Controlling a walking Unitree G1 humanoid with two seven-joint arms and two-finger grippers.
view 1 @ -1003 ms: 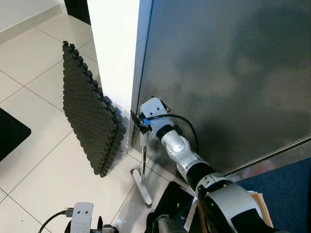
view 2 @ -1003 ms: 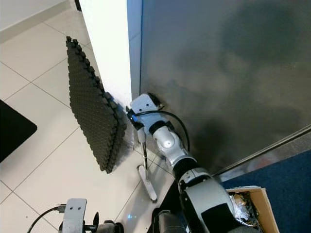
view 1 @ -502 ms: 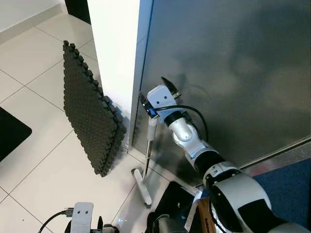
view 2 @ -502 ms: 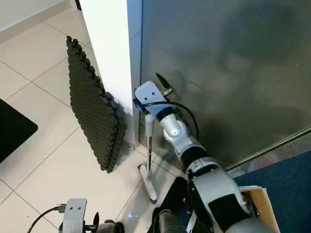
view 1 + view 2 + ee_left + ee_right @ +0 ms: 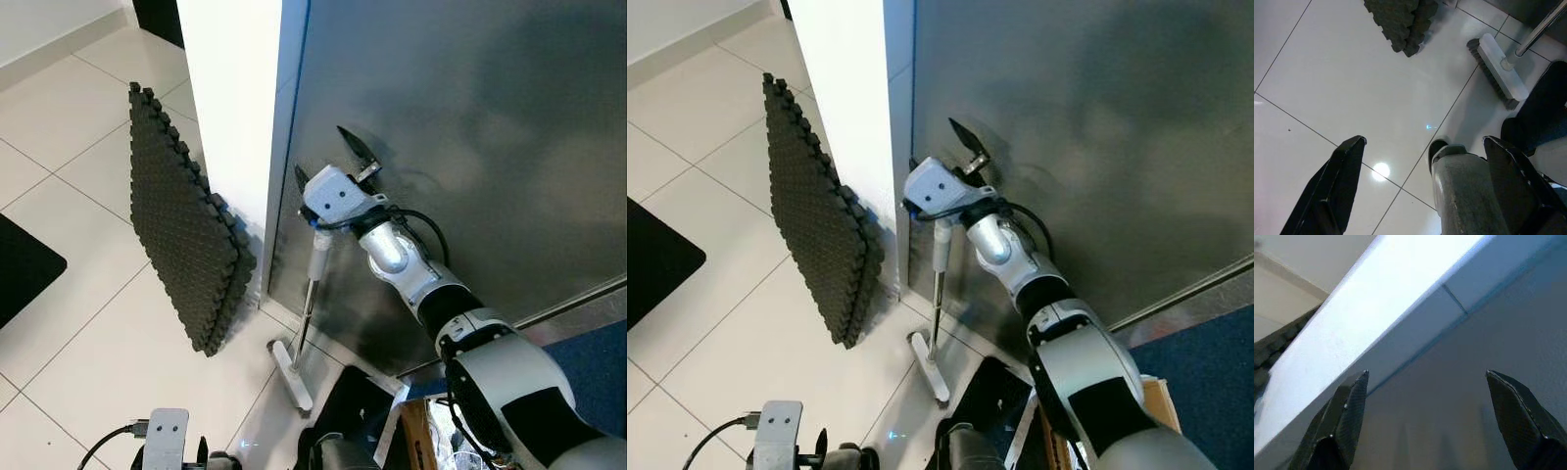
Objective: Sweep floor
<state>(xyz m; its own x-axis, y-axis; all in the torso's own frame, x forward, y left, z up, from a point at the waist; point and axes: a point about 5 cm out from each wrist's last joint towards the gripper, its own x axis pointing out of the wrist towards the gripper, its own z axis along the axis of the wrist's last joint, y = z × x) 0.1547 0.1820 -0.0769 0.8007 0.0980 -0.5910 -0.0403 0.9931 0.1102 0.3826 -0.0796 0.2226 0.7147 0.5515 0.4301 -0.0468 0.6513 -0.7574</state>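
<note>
Against the steel panel [image 5: 470,147]: broom [image 5: 306,313] standing on the tiled floor [image 5: 88,323]; right gripper [image 5: 338,162] beside its handle, fingers spread, grasping nothing.

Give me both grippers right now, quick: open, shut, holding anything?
Left gripper: open, holding nothing, hanging low over the floor tiles.
Right gripper: open, holding nothing, raised by the grey metal panel above the broom handle.
</note>
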